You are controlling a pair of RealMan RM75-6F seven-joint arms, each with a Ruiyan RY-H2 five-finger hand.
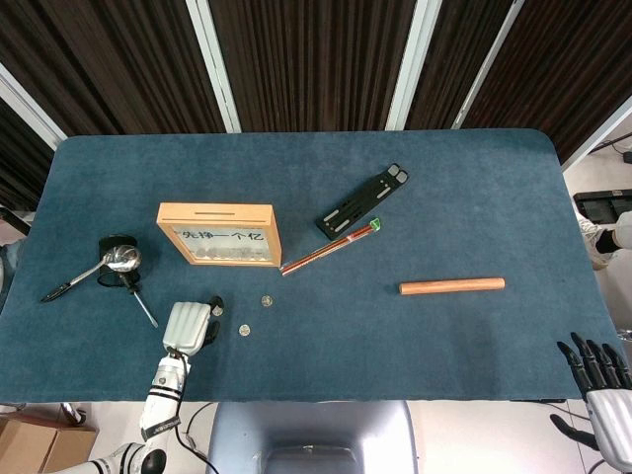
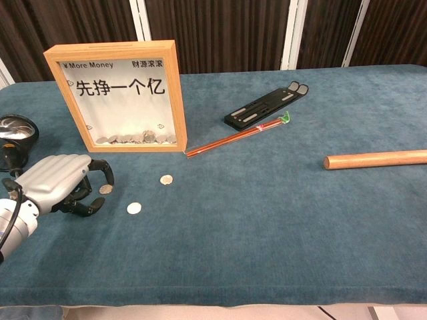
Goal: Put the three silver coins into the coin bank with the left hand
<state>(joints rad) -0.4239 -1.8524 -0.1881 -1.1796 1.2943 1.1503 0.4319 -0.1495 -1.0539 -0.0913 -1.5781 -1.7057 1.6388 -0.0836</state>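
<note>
The left robot hand [image 2: 59, 181] is hovering low over the tabletop [image 2: 280, 220], fingers curled downward around one coin [image 2: 105, 189] without visibly gripping it. Two more coins [image 2: 135, 208] are lying just to its right. The coin bank [image 2: 120, 95] is standing just beyond. The right robot hand [image 1: 602, 380] is waiting open, far off.

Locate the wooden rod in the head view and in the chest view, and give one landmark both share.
Head view: the wooden rod lies right of centre on the table, level, apart from everything else.
Chest view: the wooden rod lies at the right edge, its far end cut off by the frame.
Shared landmark: the red pencil beside the black clip, left of the rod.
</note>
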